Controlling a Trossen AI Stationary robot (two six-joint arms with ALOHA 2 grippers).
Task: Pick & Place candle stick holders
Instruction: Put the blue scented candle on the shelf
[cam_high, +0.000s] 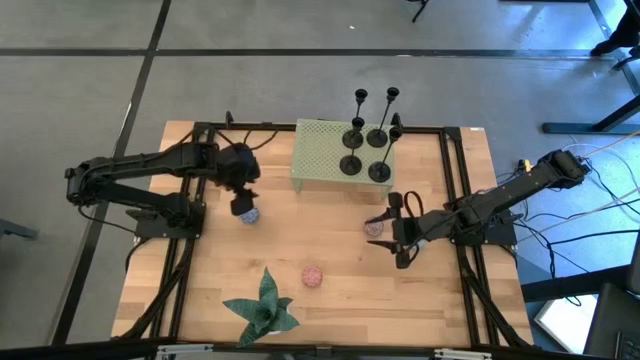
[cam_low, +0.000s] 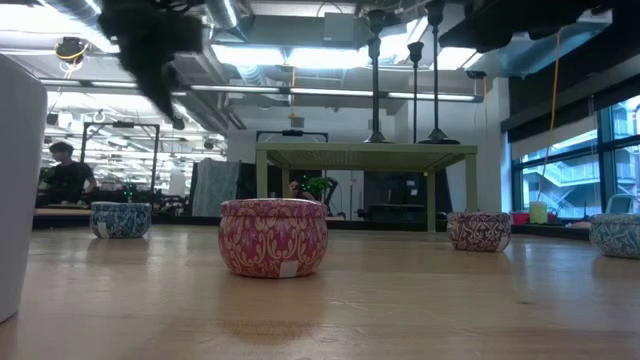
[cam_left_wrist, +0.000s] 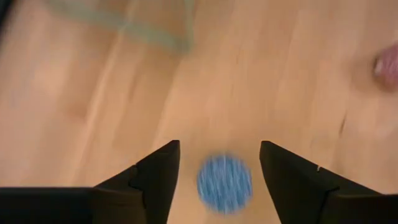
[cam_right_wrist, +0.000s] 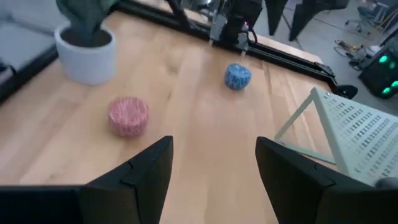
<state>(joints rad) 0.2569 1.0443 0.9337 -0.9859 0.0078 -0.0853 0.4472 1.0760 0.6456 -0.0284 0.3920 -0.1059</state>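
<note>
Left wrist view: my left gripper (cam_left_wrist: 217, 171) hangs spread wide above a small round blue patterned tin (cam_left_wrist: 224, 183) on pale wood; descending off-centre could knock that smooth tin rolling. My right gripper (cam_high: 400, 238) waits parted near a pink tin (cam_high: 375, 228). Farthest, slim black candle stick holders (cam_high: 366, 140) stand on the perforated green riser (cam_high: 318, 150).

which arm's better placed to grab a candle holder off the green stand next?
Probably right. The right gripper, open, sits just in front of the stand's right end, where the candle stick holders cluster. The left gripper, open, hangs over a blue tin past the stand's other end.
</note>
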